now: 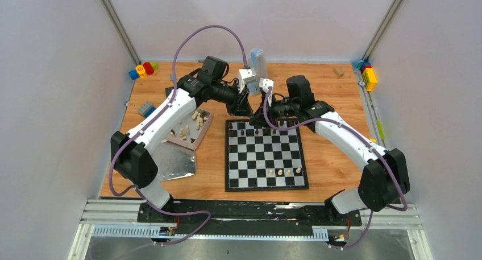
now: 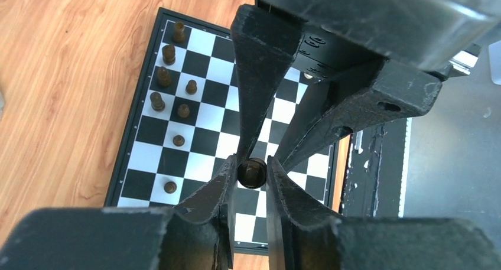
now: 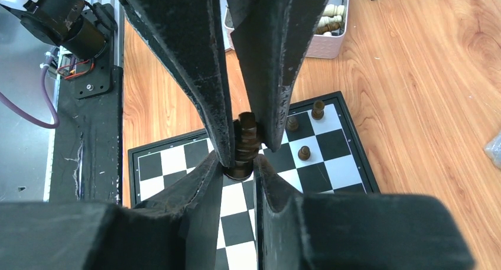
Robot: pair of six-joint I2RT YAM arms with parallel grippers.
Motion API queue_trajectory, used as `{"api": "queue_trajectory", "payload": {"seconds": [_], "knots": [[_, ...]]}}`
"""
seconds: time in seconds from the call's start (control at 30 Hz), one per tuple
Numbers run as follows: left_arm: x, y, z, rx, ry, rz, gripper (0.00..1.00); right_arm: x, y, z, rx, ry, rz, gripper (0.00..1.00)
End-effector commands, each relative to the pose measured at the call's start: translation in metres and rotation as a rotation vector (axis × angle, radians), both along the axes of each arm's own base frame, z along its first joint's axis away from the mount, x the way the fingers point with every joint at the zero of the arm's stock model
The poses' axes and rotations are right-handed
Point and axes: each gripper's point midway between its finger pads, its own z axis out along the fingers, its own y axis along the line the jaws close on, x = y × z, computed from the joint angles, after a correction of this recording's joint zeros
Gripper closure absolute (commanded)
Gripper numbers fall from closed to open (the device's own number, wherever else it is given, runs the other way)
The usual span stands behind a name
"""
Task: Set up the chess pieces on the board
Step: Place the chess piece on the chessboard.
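**pawnpusher:** Top view first. Your left gripper (image 1: 243, 108) and right gripper (image 1: 261, 115) meet tip to tip over the far edge of the board (image 1: 228, 157). Whatever's between them is hidden by the arms. I make out three or four cream pieces (image 1: 280, 172) in the near rows. There's a line of dark pieces (image 1: 242, 133) along the far row, too small to count. More cream ones sit in the tin (image 1: 207, 125) left of the board.

**rookie_ops:** The left wrist fills that gap. Your left fingers (image 2: 221, 187) are pinched narrow on a dark piece (image 2: 252, 171), seen end-on above the squares. The right gripper's fingers reach in from the top of the frame and meet at the same piece. Eight dark pieces stand on the board here: four along the edge row and four in the next row in.

**pawnpusher:** The right wrist shows the piece side-on. One end sits clamped between your right fingers, set narrow, and the other end sits between the left ones, so both hold it. Only three dark pieces show on the board here, since the fingers block the rest. The tin is cut off at the top edge.
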Motion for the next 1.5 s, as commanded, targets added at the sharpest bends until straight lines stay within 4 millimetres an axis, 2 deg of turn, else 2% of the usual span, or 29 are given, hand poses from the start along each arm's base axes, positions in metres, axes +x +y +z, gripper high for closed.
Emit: {"api": "queue_trajectory", "payload": {"seconds": [0.0, 0.07, 0.23, 0.37, 0.5, 0.53, 0.57, 0.6, 0.63, 0.77, 1.03, 1.2, 1.47], "knots": [[0.007, -0.004, 0.013, -0.016, -0.057, -0.009, 0.78, -0.001, 0.001, 0.010, 0.017, -0.052, 0.011, 0.93], [0.009, -0.003, 0.011, -0.010, -0.065, -0.002, 0.86, 0.002, -0.001, 0.009, 0.006, -0.063, -0.011, 0.83], [0.023, -0.003, 0.011, -0.006, -0.134, 0.048, 0.95, 0.013, -0.015, 0.008, -0.032, -0.093, -0.100, 0.51], [0.042, -0.003, 0.001, -0.001, -0.212, 0.096, 1.00, 0.021, -0.039, 0.004, -0.059, -0.099, -0.182, 0.37], [0.062, -0.006, -0.022, 0.011, -0.261, 0.139, 1.00, 0.027, -0.071, 0.003, -0.064, -0.105, -0.270, 0.34], [0.068, -0.009, -0.021, 0.000, -0.282, 0.145, 1.00, 0.030, -0.082, 0.005, -0.063, -0.109, -0.300, 0.34], [0.072, -0.009, -0.033, 0.014, -0.274, 0.150, 1.00, 0.031, -0.090, 0.006, -0.062, -0.113, -0.322, 0.34], [0.078, -0.012, -0.033, 0.002, -0.293, 0.154, 1.00, 0.032, -0.097, 0.007, -0.061, -0.118, -0.343, 0.34], [0.080, -0.014, -0.044, 0.008, -0.283, 0.154, 1.00, 0.033, -0.103, 0.008, -0.060, -0.123, -0.362, 0.34], [0.095, -0.026, -0.065, -0.013, -0.303, 0.161, 1.00, 0.032, -0.123, 0.011, -0.055, -0.131, -0.424, 0.34], [0.108, -0.044, -0.115, 0.024, -0.294, 0.148, 0.99, 0.031, -0.138, 0.004, -0.057, -0.118, -0.477, 0.34], [0.108, -0.049, -0.132, 0.027, -0.292, 0.139, 0.99, 0.031, -0.140, 0.000, -0.057, -0.108, -0.480, 0.34], [0.098, -0.051, -0.151, 0.049, -0.297, 0.118, 0.99, 0.032, -0.140, -0.003, -0.061, -0.101, -0.477, 0.34]]}}
